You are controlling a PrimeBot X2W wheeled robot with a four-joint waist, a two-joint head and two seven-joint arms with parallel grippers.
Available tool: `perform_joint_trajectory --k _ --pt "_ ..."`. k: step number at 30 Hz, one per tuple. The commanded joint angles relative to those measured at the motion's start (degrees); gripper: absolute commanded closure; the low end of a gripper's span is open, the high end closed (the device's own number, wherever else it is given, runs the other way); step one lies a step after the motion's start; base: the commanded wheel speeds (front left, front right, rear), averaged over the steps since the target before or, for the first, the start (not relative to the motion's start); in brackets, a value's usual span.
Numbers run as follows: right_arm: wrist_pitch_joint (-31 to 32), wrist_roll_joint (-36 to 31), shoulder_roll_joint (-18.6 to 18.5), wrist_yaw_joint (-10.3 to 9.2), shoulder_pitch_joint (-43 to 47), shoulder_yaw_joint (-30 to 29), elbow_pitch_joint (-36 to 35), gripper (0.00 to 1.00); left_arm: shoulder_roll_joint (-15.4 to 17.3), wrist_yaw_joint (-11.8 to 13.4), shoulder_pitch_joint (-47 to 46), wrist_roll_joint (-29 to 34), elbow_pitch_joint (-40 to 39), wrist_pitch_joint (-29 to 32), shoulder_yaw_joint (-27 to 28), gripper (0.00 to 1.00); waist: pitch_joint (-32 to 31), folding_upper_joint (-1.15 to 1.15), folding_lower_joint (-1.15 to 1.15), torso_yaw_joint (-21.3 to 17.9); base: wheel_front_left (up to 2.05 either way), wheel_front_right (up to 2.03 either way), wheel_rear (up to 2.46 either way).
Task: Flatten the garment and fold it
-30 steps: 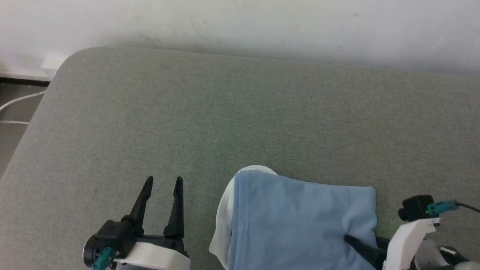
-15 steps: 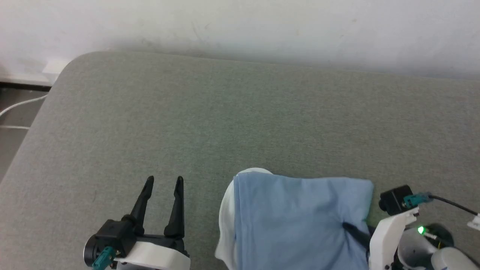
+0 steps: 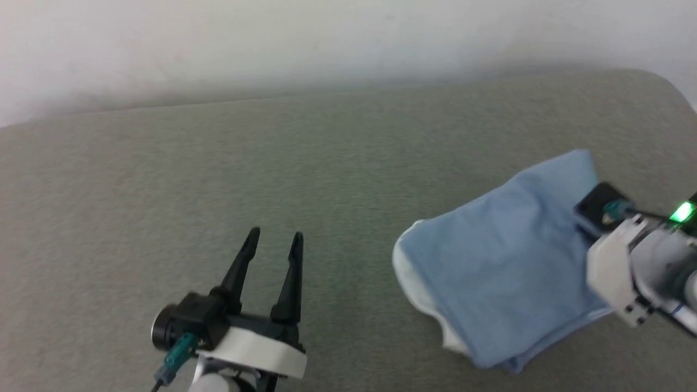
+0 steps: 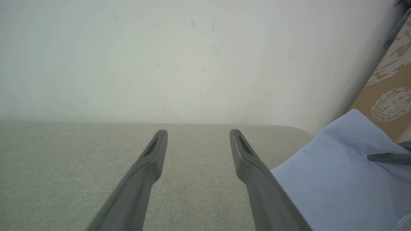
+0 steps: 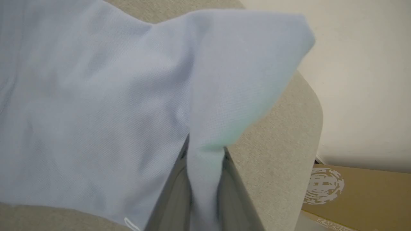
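Left gripper [image 3: 275, 234]: fingers spread wide, nothing between them, over the grey-green surface [image 3: 326, 163], well apart from the shirt.
Right gripper [image 5: 205, 152]: pinching a fold of the blue cloth.
Garment [image 3: 506, 256]: folded light blue bundle, white along its left edge, on the surface's right part.
Wall [image 3: 326, 38]: pale, behind.

Bare table [image 3: 218, 163] at left and centre; blocked at right by garment [image 3: 501, 256], behind by wall [image 3: 326, 32], past edge by box [image 5: 359, 192].
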Motion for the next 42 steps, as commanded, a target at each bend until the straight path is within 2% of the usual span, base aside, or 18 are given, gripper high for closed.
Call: perform_joint_trajectory --k 1,7,12,21,29,30,31,32,37,42 --pt "-0.29 -0.48 -1.36 -0.13 -2.18 0.55 0.34 1.0 -0.03 0.14 -1.62 0.06 -0.34 -0.27 -0.38 0.0 5.64 0.0 0.0 -8.49 0.0 0.0 0.0" --pt "-5.05 -0.8 -7.02 -0.13 -7.97 -0.01 6.59 1.0 -0.03 -0.83 -7.37 1.59 -0.8 -0.27 -1.92 0.0 12.94 0.0 0.0 -11.39 0.0 0.0 0.0" --pt "-11.76 -1.48 -9.06 -0.13 -8.66 -4.99 15.95 1.0 -0.03 -1.77 -11.59 2.84 -0.97 -0.27 -3.45 0.0 18.08 0.0 0.0 -10.18 0.0 0.0 0.0" --pt "-22.88 -5.06 -8.86 -0.13 -7.05 -17.66 32.35 1.0 -0.03 -2.62 -14.23 3.78 -1.89 -0.27 -4.93 0.0 23.63 0.0 0.0 -6.28 0.0 0.0 0.0" --pt "-28.06 -9.8 -7.34 -0.13 -7.44 -24.93 40.87 1.0 -0.03 -2.97 -15.17 4.12 -2.43 -0.27 -5.36 0.0 26.07 0.0 0.0 -4.15 0.0 0.0 0.0" --pt "-28.38 -10.36 -7.06 -0.13 -7.52 -25.6 41.56 0.89 -0.03 -2.99 -15.24 4.1 -2.42 -0.27 -5.38 0.0 26.14 0.0 0.0 -4.03 0.0 0.0 0.0" --pt "-29.0 -10.99 -6.81 -0.13 -7.67 -26.39 42.04 0.06 -0.03 -3.01 -15.29 4.04 -2.42 -0.27 -5.38 0.0 26.16 0.0 0.0 -3.92 0.0 0.0 0.0" --pt "-29.48 -11.56 -6.44 -0.13 -7.83 -27.29 42.56 0.0 -0.03 -3.03 -15.31 3.97 -2.37 -0.27 -5.36 0.0 26.06 0.0 0.0 -3.84 0.0 0.0 0.0" --pt "-31.47 -14.5 -5.55 -0.13 -8.17 -29.27 43.54 0.0 -0.03 -2.96 -14.7 3.38 -1.75 -0.27 -4.73 0.0 23.4 0.0 0.0 -4.03 0.0 0.0 0.0" --pt "-33.14 -15.98 -5.39 -0.13 -9.69 -28.82 42.11 0.0 -0.03 -2.24 -13.05 2.31 -2.09 -0.27 -3.25 0.0 18.03 0.0 0.0 -4.91 0.0 0.0 0.0"
